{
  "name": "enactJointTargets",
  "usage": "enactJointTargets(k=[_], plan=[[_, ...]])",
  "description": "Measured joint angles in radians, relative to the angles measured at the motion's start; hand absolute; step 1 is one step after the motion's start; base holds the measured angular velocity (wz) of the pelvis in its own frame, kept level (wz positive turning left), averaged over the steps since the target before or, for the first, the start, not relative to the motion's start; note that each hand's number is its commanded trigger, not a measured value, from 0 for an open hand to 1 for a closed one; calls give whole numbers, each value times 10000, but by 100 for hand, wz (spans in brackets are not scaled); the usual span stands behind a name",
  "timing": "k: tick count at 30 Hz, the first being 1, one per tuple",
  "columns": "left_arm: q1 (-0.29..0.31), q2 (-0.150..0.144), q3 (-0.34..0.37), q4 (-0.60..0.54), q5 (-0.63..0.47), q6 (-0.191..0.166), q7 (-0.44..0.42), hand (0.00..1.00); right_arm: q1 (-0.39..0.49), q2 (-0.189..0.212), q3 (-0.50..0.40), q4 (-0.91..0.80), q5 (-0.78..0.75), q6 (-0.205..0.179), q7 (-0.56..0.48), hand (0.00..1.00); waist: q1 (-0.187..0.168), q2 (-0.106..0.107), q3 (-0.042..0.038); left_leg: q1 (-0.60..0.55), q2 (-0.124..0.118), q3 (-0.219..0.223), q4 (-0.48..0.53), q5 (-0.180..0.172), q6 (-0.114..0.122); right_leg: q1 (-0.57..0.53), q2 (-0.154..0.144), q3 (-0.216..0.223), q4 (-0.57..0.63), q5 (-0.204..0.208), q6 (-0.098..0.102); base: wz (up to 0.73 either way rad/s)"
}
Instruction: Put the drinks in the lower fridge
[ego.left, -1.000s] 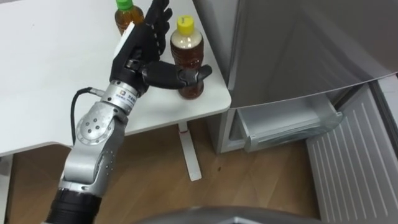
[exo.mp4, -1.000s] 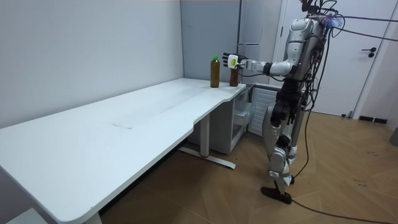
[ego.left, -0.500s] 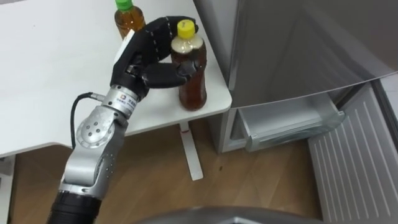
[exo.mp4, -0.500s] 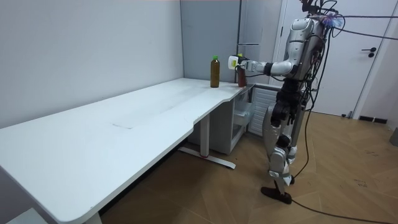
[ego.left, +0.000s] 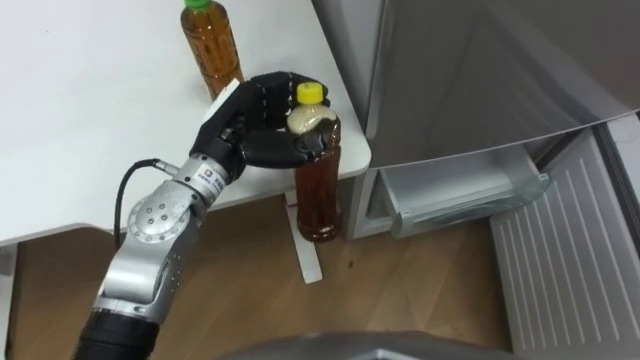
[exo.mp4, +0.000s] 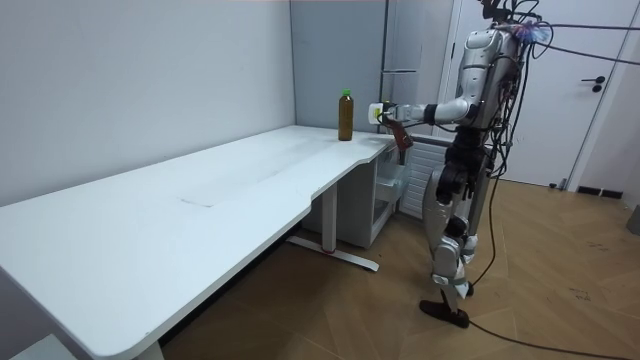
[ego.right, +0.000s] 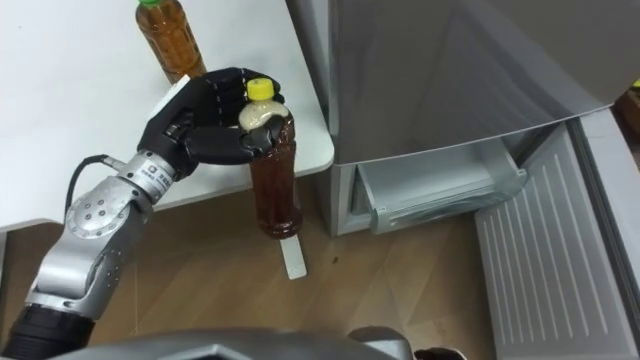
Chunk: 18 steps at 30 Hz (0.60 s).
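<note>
A brown drink bottle with a yellow cap (ego.left: 318, 190) hangs clear of the white table (ego.left: 80, 120), just past its near right corner. My left hand (ego.left: 255, 125) is shut on its neck and shoulder, fingers and thumb curled round under the cap. The bottle tilts a little, with its base over the wooden floor. A second brown bottle with a green cap (ego.left: 210, 50) stands upright on the table beyond the hand. In the room view I stand at the table's end beside the fridge, left arm stretched out with the held bottle (exo.mp4: 401, 137).
The grey fridge's lower compartment (ego.left: 460, 195) stands open on the right, with a pale drawer showing inside. Its ribbed door (ego.left: 570, 250) is swung out toward me at the far right. The table's white leg (ego.left: 305, 245) stands under the corner.
My left hand has curled round the yellow-capped bottle, taken it off the table and carried it toward me past the corner. The green-capped bottle stays put.
</note>
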<state>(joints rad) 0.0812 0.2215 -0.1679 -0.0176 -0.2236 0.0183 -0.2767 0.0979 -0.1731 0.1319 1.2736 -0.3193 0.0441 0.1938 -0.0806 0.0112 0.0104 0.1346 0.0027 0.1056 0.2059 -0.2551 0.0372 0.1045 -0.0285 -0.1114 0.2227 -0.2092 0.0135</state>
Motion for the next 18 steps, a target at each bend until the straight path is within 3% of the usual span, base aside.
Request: enactJointTargets(k=[7, 14, 18], plan=[[-3, -101, 1, -61, -25, -4, -22, 100, -62, 2, 7, -83, 174, -18, -97, 0, 14, -203, 2, 16, 6, 17, -8, 0, 0, 7, 7, 25, -20, 0, 0, 0], [-177, -204, -1, -88, -838, -35, 45, 100, -109, 23, 19, -120, 343, -6, -390, 0, 8, -233, 22, -35, 7, 39, 10, 0, 0, 9, 7, 33, 2, 4, -5, 0], [-337, -305, 1, -90, -1399, -41, -3, 100, -112, 18, 42, -602, 176, 101, -504, 0, 48, -336, 101, -45, 14, 100, 8, 2, 0, -28, 13, 76, 28, 4, -6, -3]])
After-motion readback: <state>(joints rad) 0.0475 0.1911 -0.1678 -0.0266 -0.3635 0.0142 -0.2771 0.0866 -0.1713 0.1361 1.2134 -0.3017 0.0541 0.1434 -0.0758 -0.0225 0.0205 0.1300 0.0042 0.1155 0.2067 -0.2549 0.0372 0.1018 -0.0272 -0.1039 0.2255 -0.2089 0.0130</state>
